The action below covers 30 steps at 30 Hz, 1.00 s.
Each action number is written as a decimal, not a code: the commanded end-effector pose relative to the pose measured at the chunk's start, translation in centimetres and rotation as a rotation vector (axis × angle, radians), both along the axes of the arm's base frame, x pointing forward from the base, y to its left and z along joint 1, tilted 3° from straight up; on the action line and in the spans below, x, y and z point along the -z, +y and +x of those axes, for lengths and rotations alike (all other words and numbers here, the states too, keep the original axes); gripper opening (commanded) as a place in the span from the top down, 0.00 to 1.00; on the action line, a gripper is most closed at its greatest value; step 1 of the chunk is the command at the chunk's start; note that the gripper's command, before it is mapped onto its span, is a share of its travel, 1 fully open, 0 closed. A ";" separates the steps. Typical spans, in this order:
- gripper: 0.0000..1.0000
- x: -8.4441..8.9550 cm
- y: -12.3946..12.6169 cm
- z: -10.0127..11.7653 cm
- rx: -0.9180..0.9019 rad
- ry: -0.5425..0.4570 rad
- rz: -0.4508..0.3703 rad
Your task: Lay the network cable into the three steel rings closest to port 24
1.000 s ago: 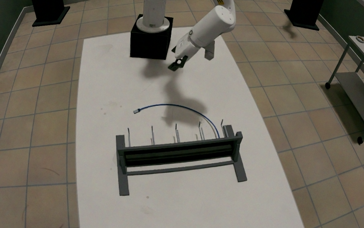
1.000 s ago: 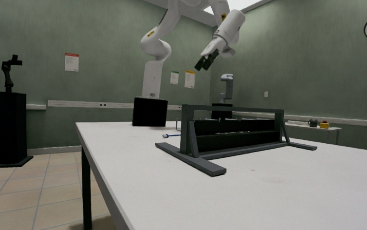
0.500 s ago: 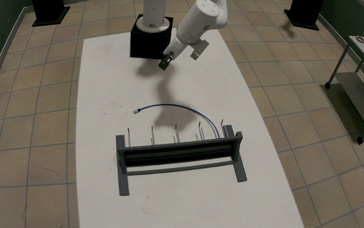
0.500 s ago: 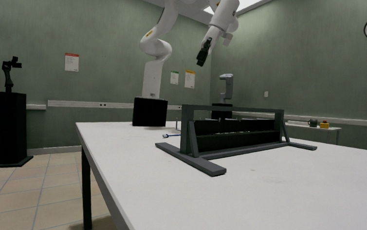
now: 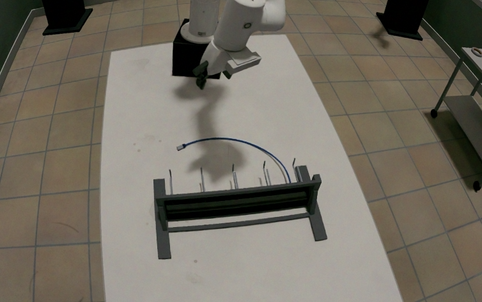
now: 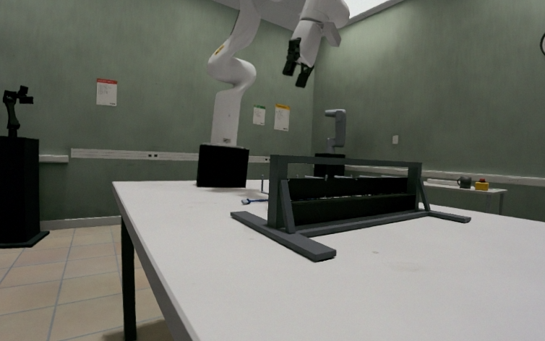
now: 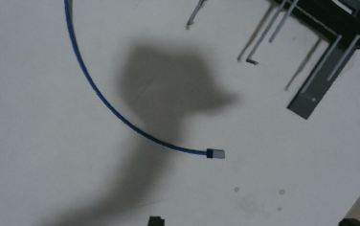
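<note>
A blue network cable [image 5: 234,142] lies in an arc on the white table. Its free plug [image 5: 180,146] lies at the left, and its other end runs into the right end of the grey patch-panel rack [image 5: 236,203]. Several thin steel rings [image 5: 233,174] stand in a row on the table behind the rack. My gripper [image 5: 209,76] is open and empty, high above the table near the robot base and well away from the cable. The wrist view shows the cable [image 7: 102,98], its plug [image 7: 216,153] and some rings [image 7: 258,43] below me. The plug also shows in the exterior view [image 6: 246,201].
The black robot pedestal [image 5: 186,53] stands at the table's far edge. The rack's feet [image 5: 162,235] reach toward the near side. A metal cart [image 5: 462,103] stands on the floor to the right, off the table.
</note>
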State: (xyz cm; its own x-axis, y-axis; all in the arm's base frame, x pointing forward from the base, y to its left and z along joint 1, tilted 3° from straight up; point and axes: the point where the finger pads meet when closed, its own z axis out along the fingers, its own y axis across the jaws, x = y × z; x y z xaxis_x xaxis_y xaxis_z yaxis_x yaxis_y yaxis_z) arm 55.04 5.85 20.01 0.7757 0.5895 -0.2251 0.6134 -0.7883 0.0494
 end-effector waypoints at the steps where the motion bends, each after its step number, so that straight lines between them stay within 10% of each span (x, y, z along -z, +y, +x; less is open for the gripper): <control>1: 0.00 -1.1 -1.2 1.3 0.157 -0.056 0.027; 20: 0.00 -4.9 -5.8 5.0 0.659 -0.205 0.125; 30: 0.00 1.9 -2.8 3.1 0.948 -0.192 0.161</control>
State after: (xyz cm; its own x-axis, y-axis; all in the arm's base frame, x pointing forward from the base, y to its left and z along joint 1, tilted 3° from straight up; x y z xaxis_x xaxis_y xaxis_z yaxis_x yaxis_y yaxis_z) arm 58.92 1.73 21.14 0.9888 -0.1482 -0.0162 -0.1488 -0.9880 -0.0423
